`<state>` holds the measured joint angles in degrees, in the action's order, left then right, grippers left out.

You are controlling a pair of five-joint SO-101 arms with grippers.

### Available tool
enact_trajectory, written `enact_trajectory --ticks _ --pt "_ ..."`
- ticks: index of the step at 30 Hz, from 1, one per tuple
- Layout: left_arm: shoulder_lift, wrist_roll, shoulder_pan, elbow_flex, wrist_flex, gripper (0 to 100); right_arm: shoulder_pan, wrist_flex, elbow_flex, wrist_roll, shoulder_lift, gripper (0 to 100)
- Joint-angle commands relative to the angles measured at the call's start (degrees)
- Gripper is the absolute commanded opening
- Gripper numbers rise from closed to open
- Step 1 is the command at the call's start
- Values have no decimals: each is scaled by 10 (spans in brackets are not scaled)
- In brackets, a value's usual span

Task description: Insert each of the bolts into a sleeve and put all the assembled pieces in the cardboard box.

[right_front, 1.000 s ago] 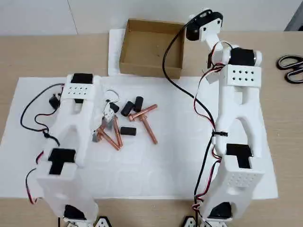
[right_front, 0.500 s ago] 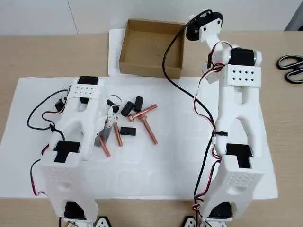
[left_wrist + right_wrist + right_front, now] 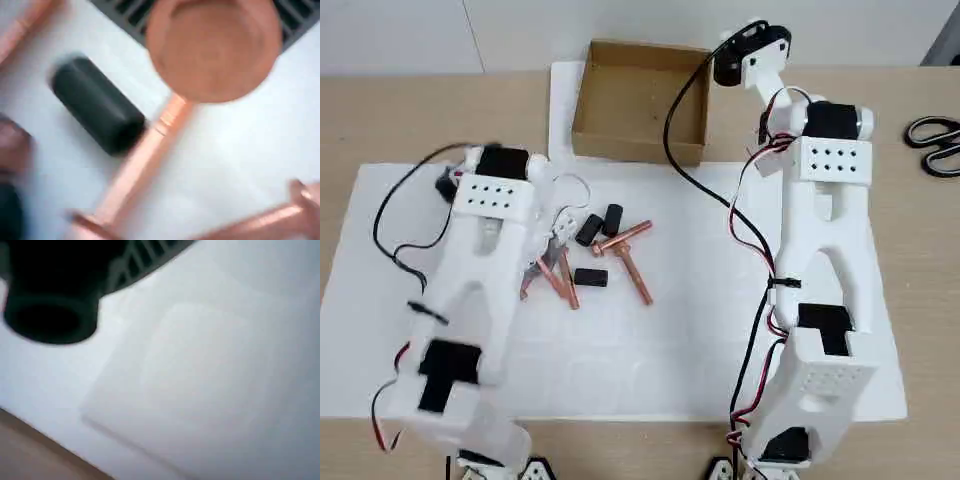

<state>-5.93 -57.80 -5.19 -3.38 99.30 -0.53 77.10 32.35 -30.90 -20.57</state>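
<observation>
Bolt (image 3: 215, 47) now aloft in left pincer (image 3: 544, 262)

Lab bench (image 3: 380, 110): wired arms (image 3: 825, 220), scissors (image 3: 935, 140)

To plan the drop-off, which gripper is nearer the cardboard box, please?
Right. The right gripper, holding a sleeve, sits beside the cardboard box; the left gripper, holding a bolt, is farther off among the other bolts.
</observation>
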Motion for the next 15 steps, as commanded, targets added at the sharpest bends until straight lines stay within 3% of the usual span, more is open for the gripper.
enact_trajectory --ticks 1,7,12,15 --pt "98 15 -8 -63 -14 7 4 11 28 -1 7 4" --pt "178 120 1 -128 -149 7 -7 41 28 82 11 5" --pt "200 230 -5 -128 -293 7 35 103 25 231 36 5" --pt "200 280 -12 -127 -354 7 86 141 25 249 53 5"
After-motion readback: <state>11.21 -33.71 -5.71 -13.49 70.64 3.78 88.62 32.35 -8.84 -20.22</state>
